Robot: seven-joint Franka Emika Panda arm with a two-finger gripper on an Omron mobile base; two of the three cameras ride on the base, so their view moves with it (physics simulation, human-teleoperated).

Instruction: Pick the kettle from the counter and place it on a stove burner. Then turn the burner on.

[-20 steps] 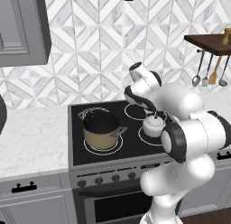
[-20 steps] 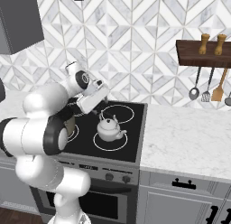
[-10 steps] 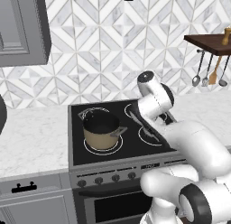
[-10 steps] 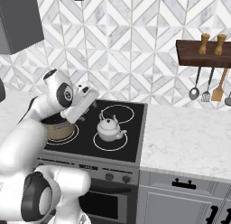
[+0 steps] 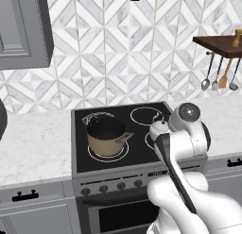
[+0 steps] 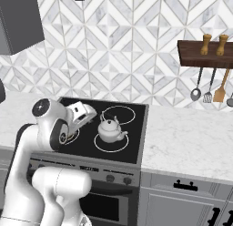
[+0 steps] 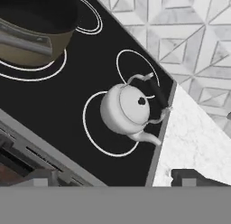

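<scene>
The pale marble bench [image 6: 182, 134] runs either side of a glossy black cooktop [image 6: 132, 143], over which the white arm [image 6: 48, 129] is folded back on itself, elbow raised at the stove's front edge and its forearm angled across the left-hand rings. The hand [image 6: 83, 114] hangs above the cooktop with its fingers spread wide apart, holding nothing and touching nothing, clear of the kettle to its right. On the front left ring sits a tan pot [image 5: 106, 136] with a black inside. The kettle [image 6: 110, 130] stands upright on the front right burner [image 7: 97, 142], a thin white circle a little wider than its body; seen from the hand's camera it sits slightly off-centre within that ring, close to the cooktop's edge beside the bench. It is small, squat and silvery white, with a thin arched handle, a dark lid knob and a short curved spout.
</scene>
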